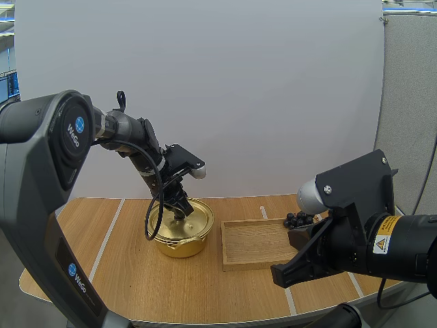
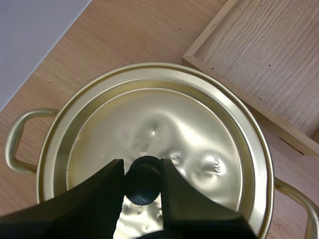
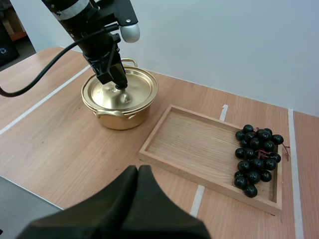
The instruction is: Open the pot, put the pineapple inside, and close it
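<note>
In the high view the opening step is in hand: the left hand (image 1: 181,209) sits on the lid (image 1: 199,220) of the pot (image 1: 179,244) on the tabletop (image 1: 130,266), and I judge letting go comes next. The left wrist view shows its fingers (image 2: 99,194) clamped on the black knob (image 2: 143,181). In the right wrist view the right hand (image 3: 137,172) is closed on nothing. It is well apart from the fruit to load, a bunch of grapes (image 3: 256,158) in the wooden tray (image 3: 189,137).

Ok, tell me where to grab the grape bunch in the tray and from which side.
Come straight down from above and pinch the grape bunch across its middle, probably its narrower width. It lies flat at one end of the wooden tray, whose raised rim likely blocks a sideways approach.
</note>
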`<state>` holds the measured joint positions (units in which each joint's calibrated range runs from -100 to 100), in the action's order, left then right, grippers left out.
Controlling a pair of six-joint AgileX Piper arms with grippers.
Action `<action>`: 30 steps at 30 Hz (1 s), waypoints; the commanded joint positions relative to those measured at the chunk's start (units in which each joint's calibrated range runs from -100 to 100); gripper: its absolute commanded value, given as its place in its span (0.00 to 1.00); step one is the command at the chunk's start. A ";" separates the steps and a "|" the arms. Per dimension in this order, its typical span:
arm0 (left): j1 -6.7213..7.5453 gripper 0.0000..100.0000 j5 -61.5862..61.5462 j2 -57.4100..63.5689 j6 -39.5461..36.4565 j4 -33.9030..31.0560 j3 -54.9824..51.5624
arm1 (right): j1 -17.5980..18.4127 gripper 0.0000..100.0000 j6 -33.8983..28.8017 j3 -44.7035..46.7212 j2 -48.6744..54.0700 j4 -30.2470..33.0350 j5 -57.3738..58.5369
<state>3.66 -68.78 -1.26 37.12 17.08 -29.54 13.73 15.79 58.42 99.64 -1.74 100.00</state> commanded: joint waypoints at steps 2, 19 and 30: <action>0.20 0.26 -2.55 -0.67 0.10 1.09 -0.39 | -0.16 0.00 -0.07 0.06 0.36 -0.07 0.00; 0.20 1.00 -14.62 11.20 -1.35 1.09 10.49 | -0.16 0.00 -0.07 0.06 0.36 -0.07 0.00; 0.20 1.00 -26.08 34.61 -3.88 1.09 20.10 | -0.16 0.00 -0.07 0.06 0.36 -0.07 0.00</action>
<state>3.66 -88.62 20.40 34.93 17.19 -12.41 13.73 15.79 58.42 99.64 -1.74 100.00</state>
